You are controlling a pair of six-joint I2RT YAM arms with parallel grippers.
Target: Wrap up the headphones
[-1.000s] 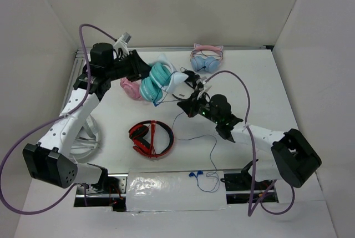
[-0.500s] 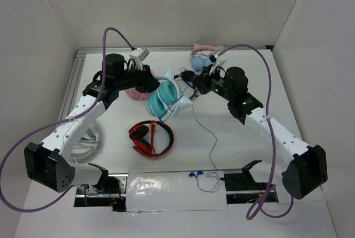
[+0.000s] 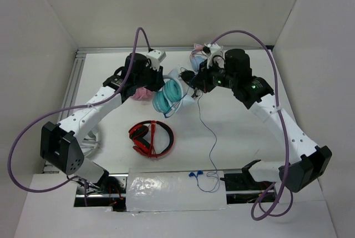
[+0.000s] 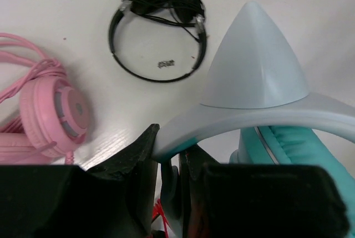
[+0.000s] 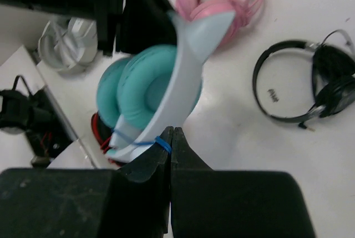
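From above, the teal headphones (image 3: 166,95) are hanging between the two arms over the far middle of the surface (image 3: 238,149), seemingly lifted off it. The pink headphones (image 3: 138,92) are lying just to the left of them and the red headphones (image 3: 151,138) nearer. The blue cable (image 3: 214,139) is trailing in a long loose run toward the near edge. That slack could be snagging on the red pair, or pulling taut while loops are being laid.

In the left wrist view, the left claw (image 4: 166,163) is clamping the white headband (image 4: 249,119) at its edge, beneath a cat ear (image 4: 255,60). The hold looks narrow, so a sideways tug from the cable could be twisting the band out of the jaws.

In the right wrist view, the right claw (image 5: 170,145) is pressing together on the blue cable where it is running up clear of the headband and the teal ear cups (image 5: 144,91). The thread is thin, so it could be slipping free, or the turn could be sliding off the band. The black headphones (image 5: 294,88) are lying well apart.
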